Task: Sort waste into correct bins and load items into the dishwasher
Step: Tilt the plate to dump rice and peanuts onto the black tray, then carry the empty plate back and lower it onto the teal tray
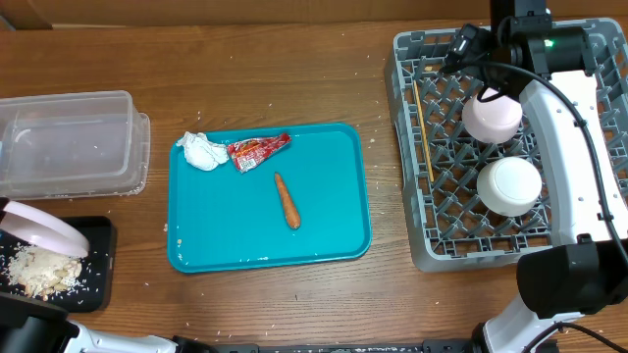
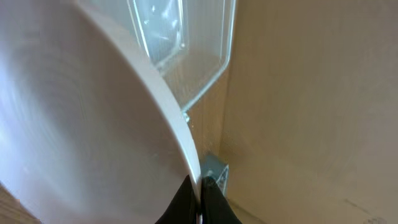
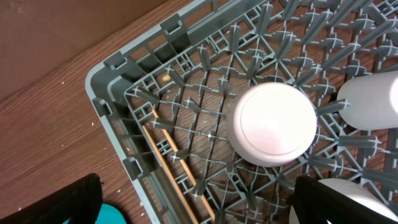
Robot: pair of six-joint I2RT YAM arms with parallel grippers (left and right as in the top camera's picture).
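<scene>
Crumpled white napkin, red crinkled wrapper and orange carrot stick lie on a teal tray. Beige scraps sit on the flat black tray, by a tilted round white plate. Upturned white bowls and wooden chopsticks are in the grey pegged rack.

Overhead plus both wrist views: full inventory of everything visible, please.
table: one, brown, under everything
teal tray: one, teal, table centre
napkin: one, white, tray's far-left corner
wrapper: one, red, beside napkin
carrot stick: one, orange, mid-tray
tub: one, clear, table left
black tray: one, black, near-left corner
food scraps: one heap, beige, on black tray
plate: one, white, tilted over scraps
rack: one, grey, table right
chopsticks: one pair, wooden, rack's left side
bowls: two, white, upside down in rack
third dish: one, white, in rack, kind unclear
left arm: jaws shut on plate rim
right arm: over rack, jaws open, empty
</scene>
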